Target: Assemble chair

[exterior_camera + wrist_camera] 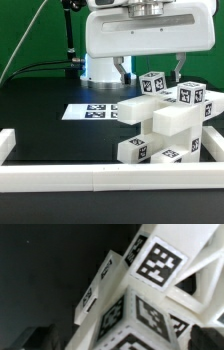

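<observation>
The chair parts point(165, 122) are white blocks with black-and-white tags, stacked in a tilted cluster on the black table toward the exterior view's right. My gripper point(151, 76) hangs over the top of the cluster with its jaws wide apart. A tagged cube point(152, 83) sits between the fingers without visible contact. In the wrist view the tagged white parts point(140, 291) fill the middle and right of the frame. The gripper point(125, 341) shows only as dark fingers point(40, 336) at the picture's edge on either side of them.
The marker board point(92, 112) lies flat on the table behind the cluster. A long low white border wall point(100, 178) runs along the front and turns up the exterior view's left side point(6, 143). The robot base point(98, 68) stands behind.
</observation>
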